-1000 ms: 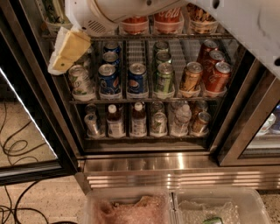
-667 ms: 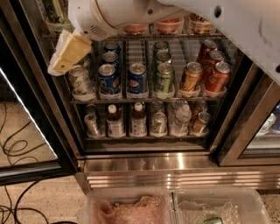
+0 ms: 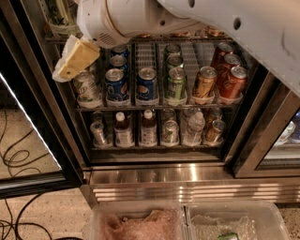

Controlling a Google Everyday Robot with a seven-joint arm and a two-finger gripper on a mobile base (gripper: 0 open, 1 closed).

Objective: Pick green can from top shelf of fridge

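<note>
The green can point(image 3: 58, 13), tall with a light green and white patterned label, stands at the far left of the top shelf point(image 3: 56, 39) in a clear holder; its top is cut off by the frame edge. My gripper point(image 3: 75, 58), with cream-yellow pads, hangs just below and to the right of that can, in front of the leftmost can of the middle rack. It holds nothing that I can see. My white arm point(image 3: 140, 18) covers most of the rest of the top shelf. The fridge point(image 3: 154, 176) stands with its left door open.
The middle rack holds blue cans point(image 3: 115, 84), darker green soda cans point(image 3: 175, 83) and orange and red cans point(image 3: 220, 80). The lower rack holds small bottles point(image 3: 148, 127). The open glass door point(image 3: 28, 136) is at left, cables point(image 3: 14, 159) lie on the floor, and clear bins point(image 3: 187, 222) stand below.
My arm's white body has swung further across the top shelf and hides more of it. The gripper has stayed near the left side, dropping only slightly.
</note>
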